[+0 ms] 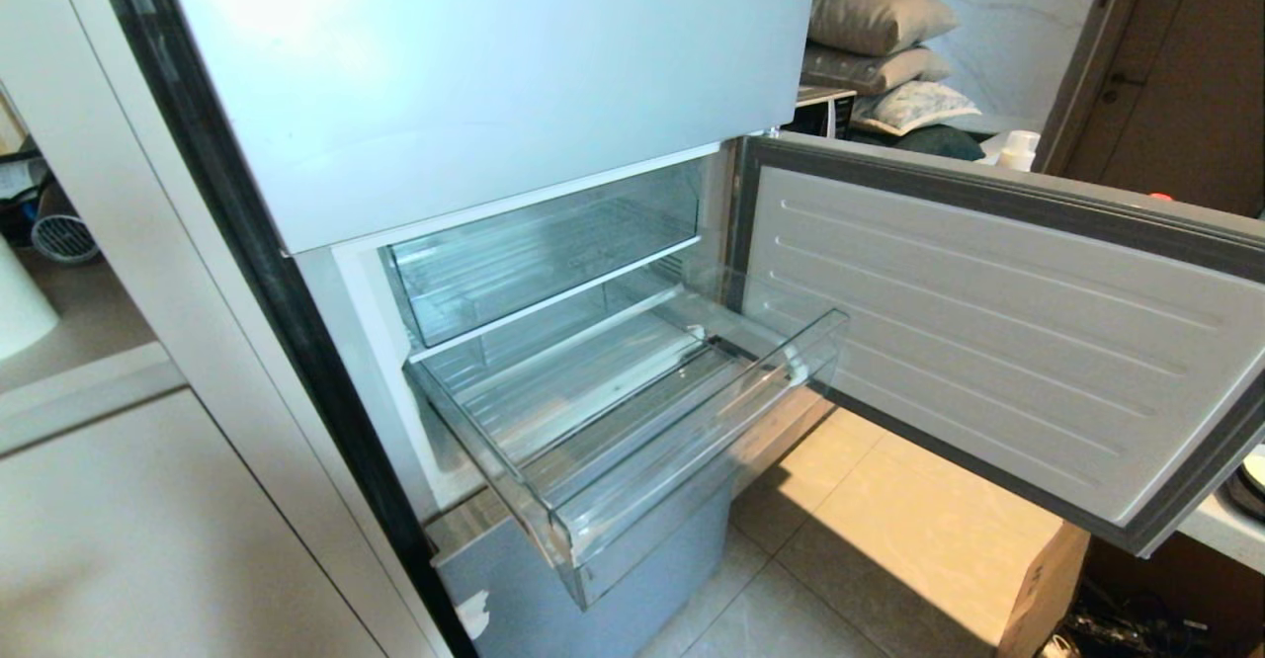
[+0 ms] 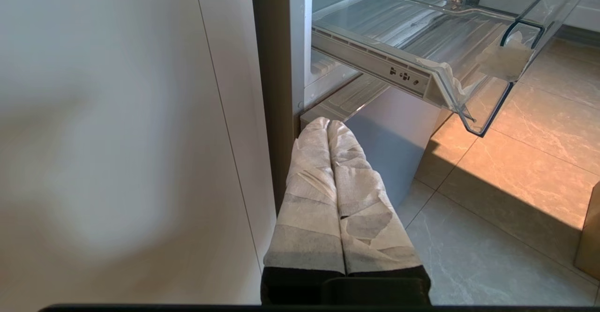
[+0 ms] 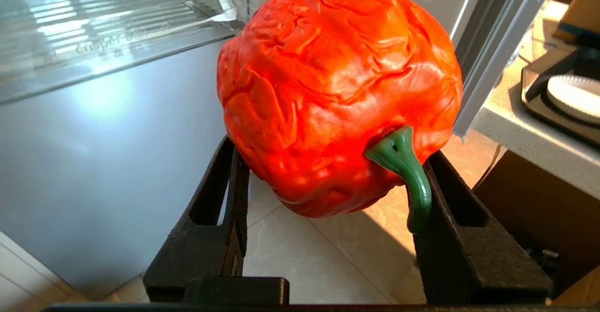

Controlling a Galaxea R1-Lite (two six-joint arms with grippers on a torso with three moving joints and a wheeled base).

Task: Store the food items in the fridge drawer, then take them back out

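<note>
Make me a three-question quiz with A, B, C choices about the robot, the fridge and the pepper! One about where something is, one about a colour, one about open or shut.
1. Where is the red pepper?
A. In the fridge drawer
B. In the right gripper
C. On the floor

2. What colour is the pepper's stem?
A. Green
B. Brown
C. Yellow

3. How is the fridge drawer?
A. Pushed shut
B. Taken out, lying on the floor
C. Pulled out, with no food in it

Answers:
1. B: the right gripper has the pepper between its black fingers.
2. A: the curved stem is plainly green.
3. C: the clear drawer sticks out past the open fridge door, its ribbed floor bare.
</note>
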